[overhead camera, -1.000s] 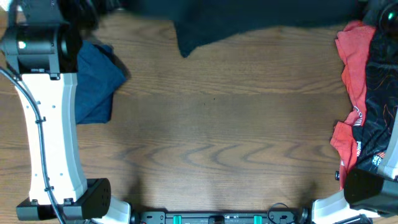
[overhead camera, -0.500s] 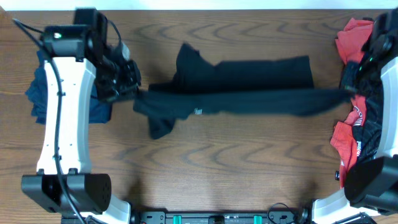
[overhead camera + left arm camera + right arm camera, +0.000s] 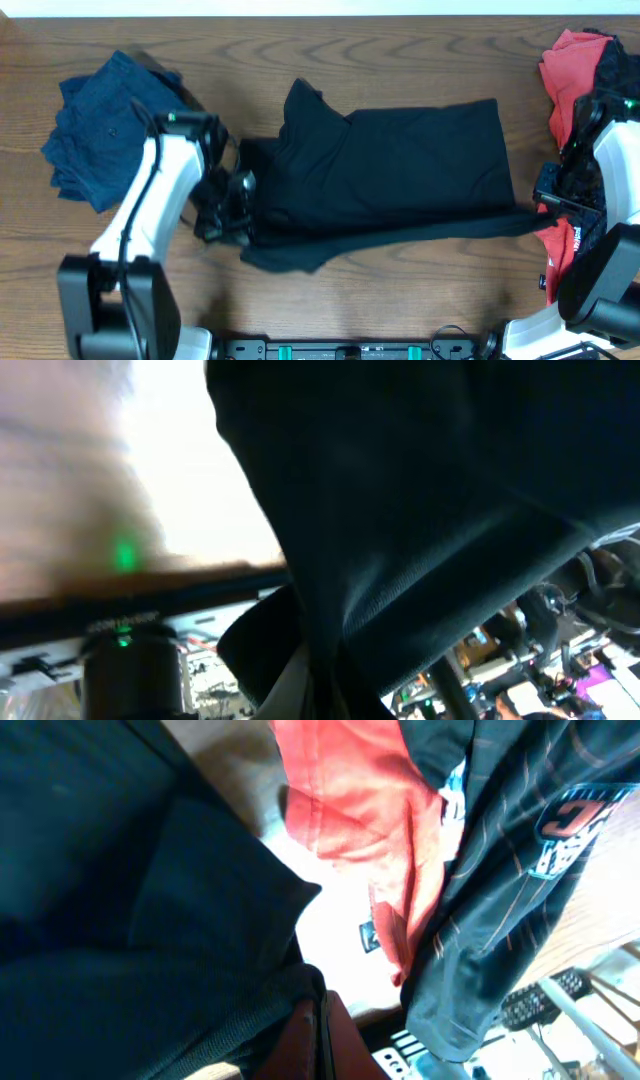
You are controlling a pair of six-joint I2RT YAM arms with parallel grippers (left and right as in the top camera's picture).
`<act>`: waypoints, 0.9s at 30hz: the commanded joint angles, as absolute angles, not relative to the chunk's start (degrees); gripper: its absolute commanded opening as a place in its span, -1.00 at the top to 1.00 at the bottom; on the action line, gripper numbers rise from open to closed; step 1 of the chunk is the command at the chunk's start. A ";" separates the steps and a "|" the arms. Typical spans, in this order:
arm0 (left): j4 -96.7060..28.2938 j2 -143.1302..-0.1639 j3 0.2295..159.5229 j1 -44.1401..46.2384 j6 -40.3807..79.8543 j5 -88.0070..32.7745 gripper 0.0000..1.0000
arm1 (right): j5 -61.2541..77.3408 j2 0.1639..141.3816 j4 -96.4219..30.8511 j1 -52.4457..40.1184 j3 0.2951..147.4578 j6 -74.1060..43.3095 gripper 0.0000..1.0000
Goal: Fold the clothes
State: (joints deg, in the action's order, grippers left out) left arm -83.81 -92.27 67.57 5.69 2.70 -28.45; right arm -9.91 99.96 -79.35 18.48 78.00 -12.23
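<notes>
The black shirt (image 3: 400, 165) lies spread across the middle of the table, its near edge drawn into a taut band between both arms. My left gripper (image 3: 236, 200) is shut on the shirt's left end, where the cloth bunches. At the right end my right gripper (image 3: 548, 205) is shut on the shirt's near corner. In the left wrist view the black shirt (image 3: 420, 510) fills the frame and runs down into the left gripper (image 3: 318, 678). The right gripper (image 3: 318, 1020) pinches the black shirt (image 3: 120, 920) between shut jaws. No logos show on the black shirt.
A navy garment (image 3: 105, 140) lies crumpled at the far left. A red garment (image 3: 565, 70) and a black one with red print (image 3: 605, 130) are piled at the right edge, right beside my right arm; both also fill the right wrist view, red garment (image 3: 350, 810), printed garment (image 3: 510, 840).
Both arms have swung the shirt from the table's far side toward the near edge. It now lies flatter on the wood, with the held edge closer to me.
</notes>
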 commanded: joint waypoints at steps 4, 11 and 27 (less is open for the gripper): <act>-81.19 -81.71 60.05 5.54 2.66 -29.58 0.88 | -11.73 97.43 -77.97 19.81 76.01 -14.35 0.97; -63.26 -78.00 59.79 5.54 13.30 -29.39 0.88 | -7.35 97.17 -74.65 19.68 76.01 -13.98 0.97; -44.82 -75.09 68.20 5.08 13.39 -37.87 0.88 | 12.97 90.37 -65.17 19.22 80.20 -5.91 0.98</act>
State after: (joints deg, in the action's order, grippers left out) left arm -45.39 -78.78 61.76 5.67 17.72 -36.03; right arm 7.94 95.64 -65.69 19.25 76.42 -7.79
